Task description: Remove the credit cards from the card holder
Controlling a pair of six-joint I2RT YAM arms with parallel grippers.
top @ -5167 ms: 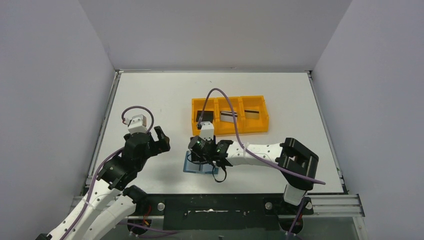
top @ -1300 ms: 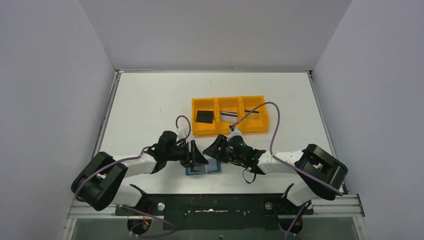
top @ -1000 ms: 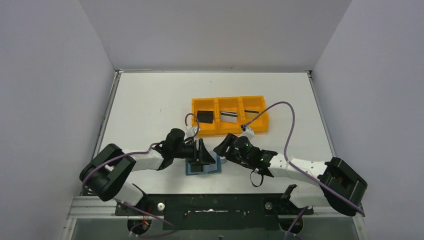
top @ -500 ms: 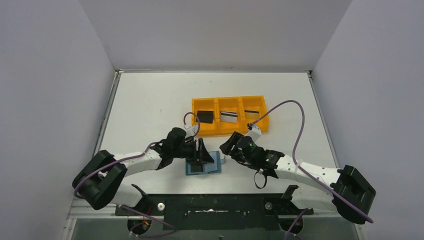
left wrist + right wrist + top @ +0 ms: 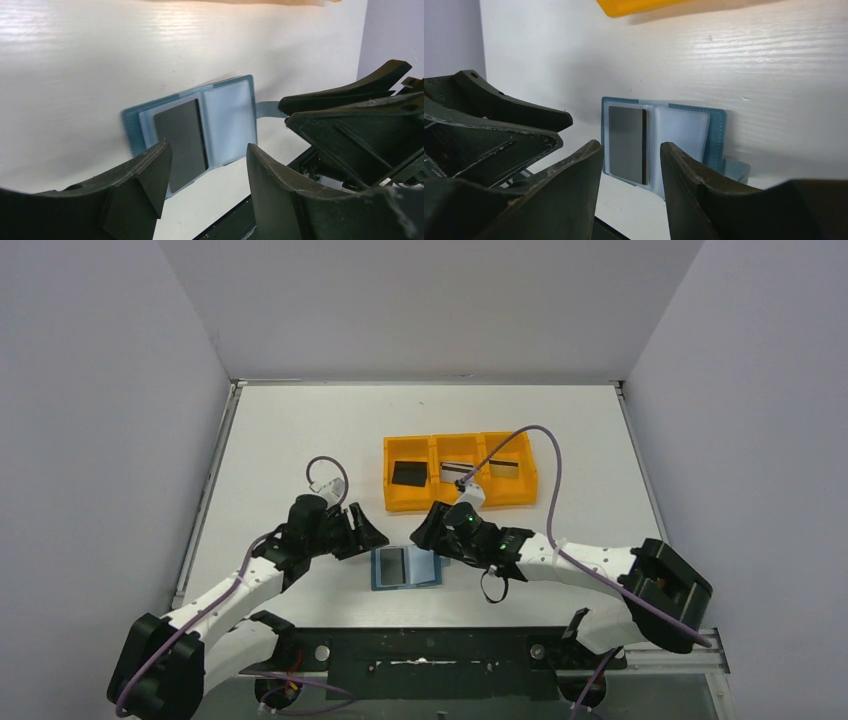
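The card holder (image 5: 422, 568) lies opened flat on the desk (image 5: 300, 440), near its front edge, at about 6 o'clock from the orange tray (image 5: 455, 437). One dark card (image 5: 626, 144) sits in the pocket on the holder's 9 o'clock half; the other half looks empty through its clear sleeve. The tray's three compartments each hold a card (image 5: 407, 473).

The left pincer (image 5: 366, 536) hangs low just off the holder's 10 o'clock corner, spread, with nothing between its fingers. The right pincer (image 5: 424, 532) hangs at the holder's 1 o'clock corner, also spread and empty. Neither one touches the holder, as far as the top view shows.

The step in hand appears to be lining up for the one card in the holder, so the task looks mostly done. The next move likely calls for one pincer to pin the holder's empty half to the desk. The other would then catch the card's exposed edge and slide it out along the pocket, since the light holder may drag along with the card.
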